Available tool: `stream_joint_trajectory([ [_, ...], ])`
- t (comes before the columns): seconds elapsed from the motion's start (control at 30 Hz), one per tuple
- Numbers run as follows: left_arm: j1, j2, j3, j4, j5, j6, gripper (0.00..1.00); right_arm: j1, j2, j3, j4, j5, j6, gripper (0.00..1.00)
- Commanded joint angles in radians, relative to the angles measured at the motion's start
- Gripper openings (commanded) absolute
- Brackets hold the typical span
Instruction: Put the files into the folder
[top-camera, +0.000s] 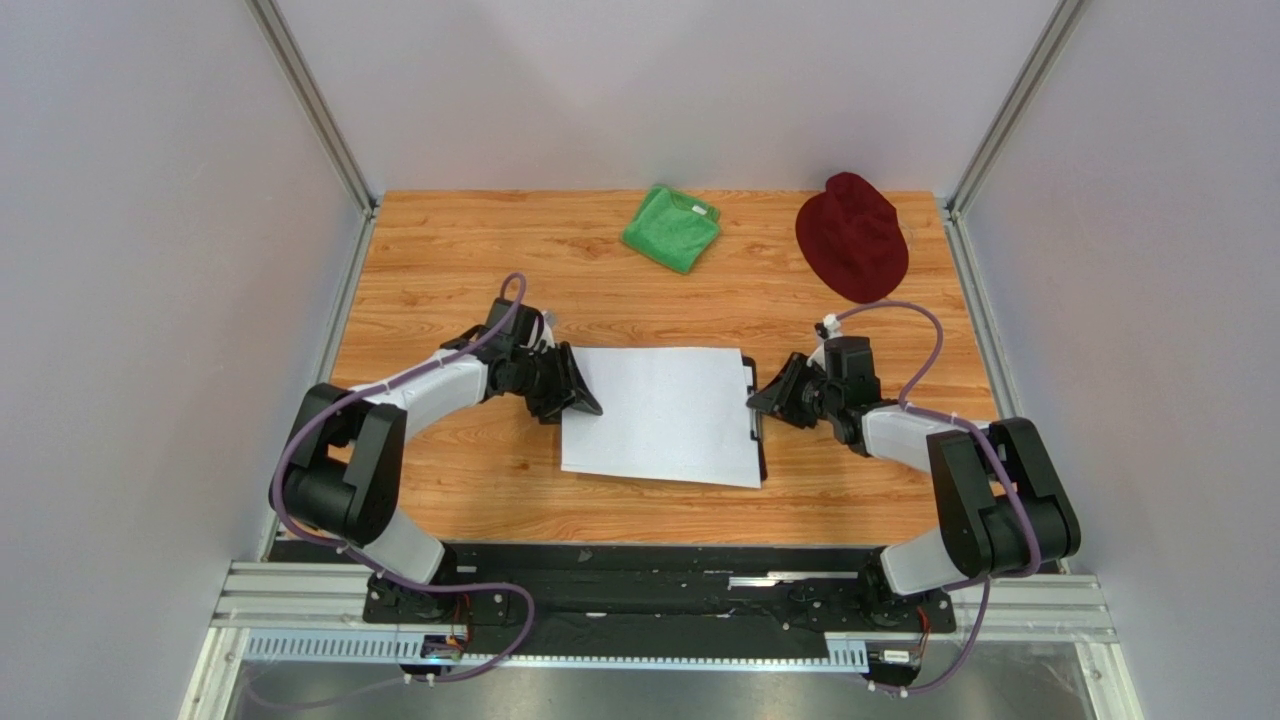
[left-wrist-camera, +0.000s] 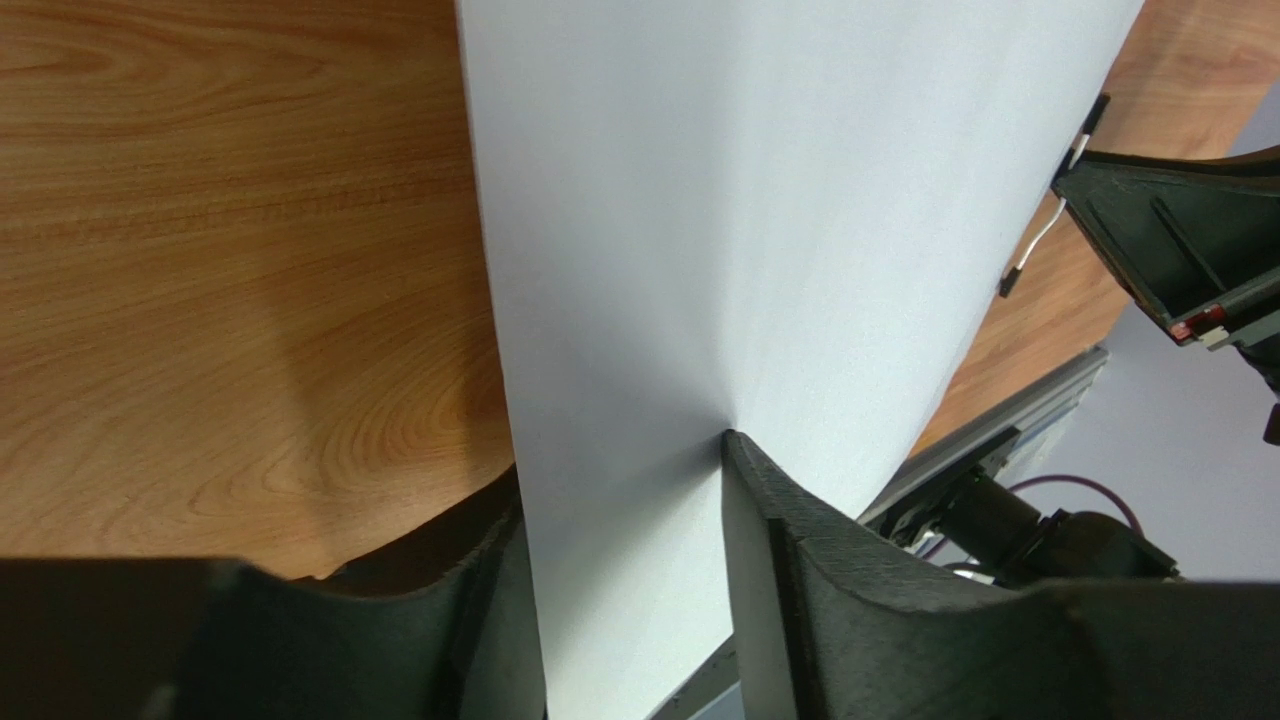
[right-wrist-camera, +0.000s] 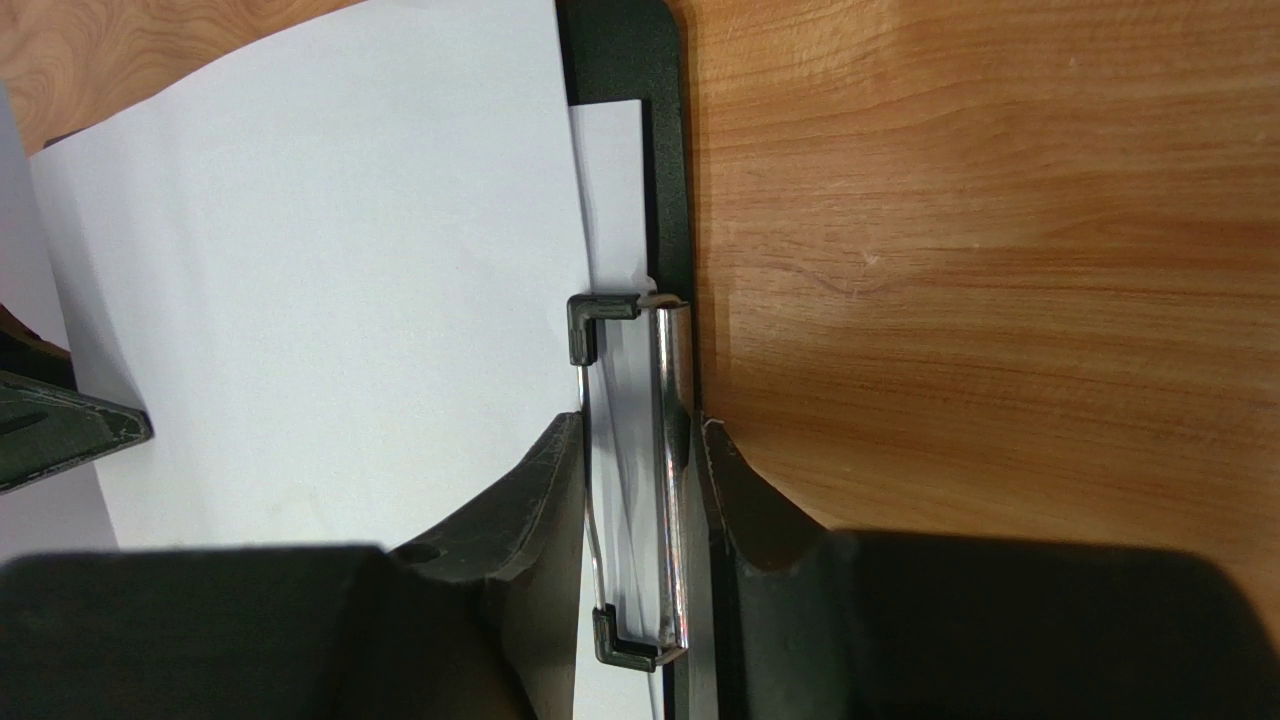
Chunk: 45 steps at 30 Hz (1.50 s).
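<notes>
Between left jaws: files (left-wrist-camera: 751, 225) | between right jaws: folder clip (right-wrist-camera: 669, 450)

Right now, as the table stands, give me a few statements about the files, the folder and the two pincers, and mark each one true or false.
1. The left pincer is closed on the edge of the white files. True.
2. The right pincer hangs empty above the hat. False: it is closed on the silver clip of the black folder.
3. The green cloth lies on top of the files. False: it lies at the far side of the table, apart from them.
4. The dark red hat sits near the table's far right corner. True.
</notes>
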Motion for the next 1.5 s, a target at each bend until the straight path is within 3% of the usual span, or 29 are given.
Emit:
stream_joint_trajectory([
  [0.0,-0.002,-0.017,-0.017,0.054,0.007,-0.021,0.44,0.007,-0.028,0.000,0.064,-0.010,0.048,0.00],
  [0.2,-0.002,0.006,0.023,0.013,-0.046,0.008,0.35,0.005,-0.030,-0.029,0.167,-0.057,0.063,0.00],
  [0.67,-0.052,0.003,0.074,-0.004,-0.085,-0.006,0.39,0.019,0.003,-0.070,0.327,-0.099,0.077,0.00],
  [1.47,-0.124,0.003,0.158,-0.022,-0.136,-0.069,0.40,0.062,0.010,-0.069,0.316,-0.054,0.046,0.00],
])
